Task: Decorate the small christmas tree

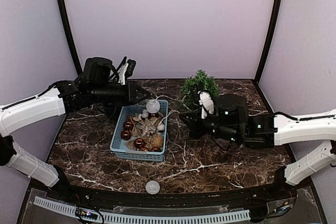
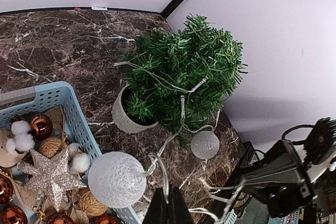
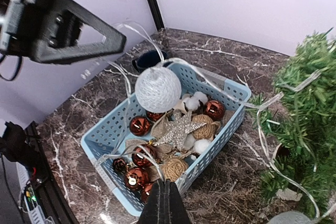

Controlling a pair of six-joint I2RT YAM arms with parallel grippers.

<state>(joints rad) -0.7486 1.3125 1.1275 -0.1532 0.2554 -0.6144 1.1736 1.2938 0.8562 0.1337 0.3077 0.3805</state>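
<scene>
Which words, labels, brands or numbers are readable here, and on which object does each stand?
No text can be read in any view.
The blue basket and the pot of the small christmas tree show no print.
The small lit board at the near table edge is too small to read.

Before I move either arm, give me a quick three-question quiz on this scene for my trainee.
1. True or false: the string of lights already lies partly across the small christmas tree.
2. Where does the loose white ball sit? A) on the tree's top B) on the table near its front edge, apart from the blue basket C) inside the tree's pot
3. Which gripper holds the cord from which the white ball light hangs at the basket's far end?

Key: 1 true. 2 B. 3 the left gripper.
</scene>
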